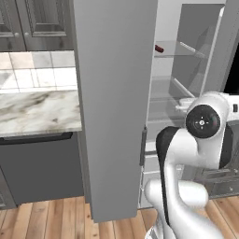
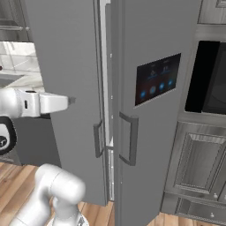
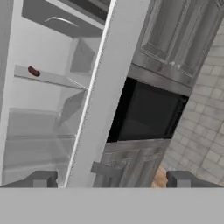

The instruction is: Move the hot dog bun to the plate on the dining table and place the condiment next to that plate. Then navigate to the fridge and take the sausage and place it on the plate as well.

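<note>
The pale grey fridge (image 1: 114, 107) stands open, its glass shelves showing between the two doors. A small reddish-brown sausage (image 1: 159, 48) lies on an upper glass shelf (image 3: 48, 78), and the hand view has the sausage (image 3: 33, 71) at its upper left. My gripper (image 3: 113, 181) is open with nothing between its fingers, held well short of the shelves and facing the edge of the right door (image 3: 103, 100). From the right base view the gripper (image 2: 69, 101) reaches in front of the left door. The hot dog bun, the plate, the condiment and the dining table are out of view.
The open left door (image 2: 66, 88) juts toward the base. The right door carries a dark panel (image 2: 157, 79) and a handle (image 2: 129, 139). A dark wall oven (image 2: 207, 79) sits right of the fridge, above grey cabinets. A marble counter (image 1: 37, 112) lies to the left.
</note>
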